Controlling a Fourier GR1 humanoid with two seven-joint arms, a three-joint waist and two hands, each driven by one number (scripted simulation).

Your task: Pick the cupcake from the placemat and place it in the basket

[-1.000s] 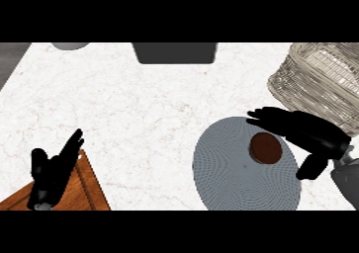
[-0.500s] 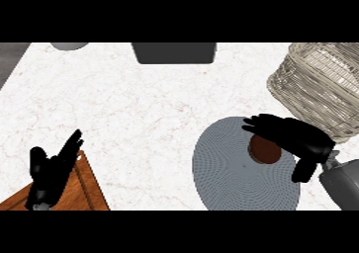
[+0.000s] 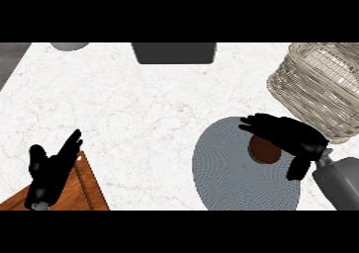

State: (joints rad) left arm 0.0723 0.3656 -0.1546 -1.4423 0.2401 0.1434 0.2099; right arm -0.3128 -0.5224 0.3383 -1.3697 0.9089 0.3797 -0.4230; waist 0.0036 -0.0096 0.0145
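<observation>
Hovering right hand [image 3: 290, 134] covers cupcake [image 3: 264, 149], beside basket [image 3: 329, 84].

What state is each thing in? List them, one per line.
cupcake: on the placemat, partly under the right hand.
placemat: flat on the counter.
basket: beside the placemat, no cupcake inside.
right hand: over the cupcake, fingers not closed round it.
left hand: open, resting, fingers up.

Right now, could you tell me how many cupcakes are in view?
1. The cupcake sits on the round grey placemat at the right, partly covered by the right hand, just below the wicker basket. Nothing shows inside the basket, though its weave could hide something.
</observation>
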